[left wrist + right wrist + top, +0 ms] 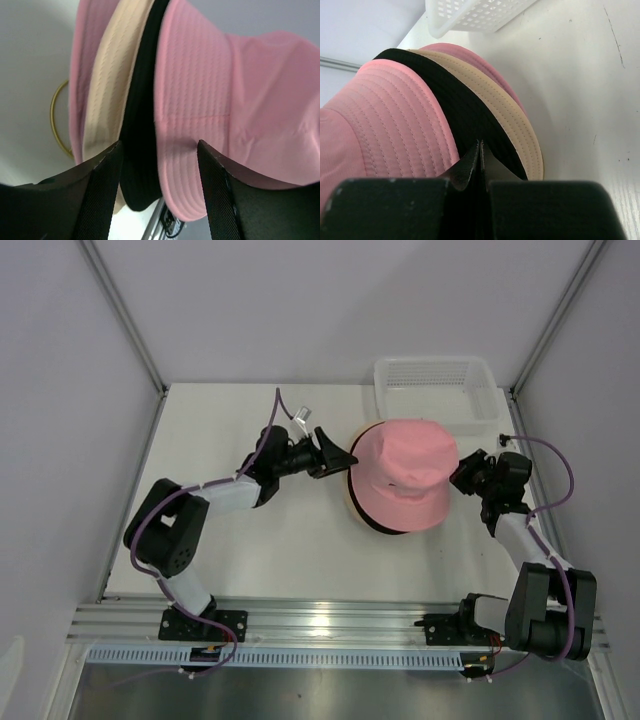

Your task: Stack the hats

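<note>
The four hats sit in one stack at the table's middle right. The top pink hat (pixel 405 475) covers the others. In the left wrist view the brims lie layered: top pink (pixel 200 100), black (pixel 142 125), beige (pixel 107 100), bottom pink (pixel 80 75). My left gripper (pixel 337 456) is open at the stack's left edge, with the black and top pink brim edges between its fingers (pixel 159 145). My right gripper (pixel 462 478) is shut at the stack's right edge, its tips (pixel 480 142) against the black brim (pixel 450 100), with nothing seen between them.
A white plastic basket (pixel 435 390) stands at the back right, just behind the stack, and also shows in the right wrist view (pixel 475 12). A gold wire ring (pixel 55 115) of the stand shows under the hats. Grey walls close in the table on three sides.
</note>
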### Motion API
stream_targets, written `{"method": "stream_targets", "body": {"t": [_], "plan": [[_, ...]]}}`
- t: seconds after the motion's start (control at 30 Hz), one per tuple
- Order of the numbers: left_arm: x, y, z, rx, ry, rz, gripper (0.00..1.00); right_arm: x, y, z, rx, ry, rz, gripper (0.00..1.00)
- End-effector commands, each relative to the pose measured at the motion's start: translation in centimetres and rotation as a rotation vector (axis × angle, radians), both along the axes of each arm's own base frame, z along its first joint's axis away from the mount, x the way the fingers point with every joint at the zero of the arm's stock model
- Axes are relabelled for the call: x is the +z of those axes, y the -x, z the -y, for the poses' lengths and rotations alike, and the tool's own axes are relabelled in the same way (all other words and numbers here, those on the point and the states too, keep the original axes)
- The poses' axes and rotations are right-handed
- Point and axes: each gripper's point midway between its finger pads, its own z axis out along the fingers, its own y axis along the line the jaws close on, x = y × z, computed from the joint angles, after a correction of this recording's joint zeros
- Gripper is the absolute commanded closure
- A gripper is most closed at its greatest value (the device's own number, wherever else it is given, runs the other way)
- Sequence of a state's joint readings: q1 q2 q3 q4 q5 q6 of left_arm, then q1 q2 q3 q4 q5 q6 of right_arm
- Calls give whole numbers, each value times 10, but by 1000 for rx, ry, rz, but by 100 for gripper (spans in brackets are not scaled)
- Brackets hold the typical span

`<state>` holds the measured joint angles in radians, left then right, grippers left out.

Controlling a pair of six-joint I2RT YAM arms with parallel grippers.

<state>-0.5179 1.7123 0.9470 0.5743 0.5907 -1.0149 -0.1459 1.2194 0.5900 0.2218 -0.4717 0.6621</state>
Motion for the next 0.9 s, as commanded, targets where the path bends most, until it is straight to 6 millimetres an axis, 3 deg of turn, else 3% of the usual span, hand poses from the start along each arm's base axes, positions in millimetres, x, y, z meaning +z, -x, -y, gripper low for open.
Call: {"method": "stream_targets", "body": {"t": [0.0,0.23,0.4,0.5,0.67,0.73,0.87], "plan": [[19,15,-1,-25,58,15,36,22,-5,0,0,18,52,100],[48,20,11,-84,152,89,43,19,-3,-13,41,35,41,100],[51,25,13,-108,200,109,44,15,-1,-17,51,54,31,100],[56,26,14,-116,213,130,50,12,0,-17,50,60,23,100],[52,22,15,-108,191,119,82,12,1,-15,43,75,17,100],[47,18,16,-94,171,104,99,12,1,-13,33,87,3,100],[28,10,12,-51,101,79,99,15,-1,-5,-5,102,-47,100]]}}
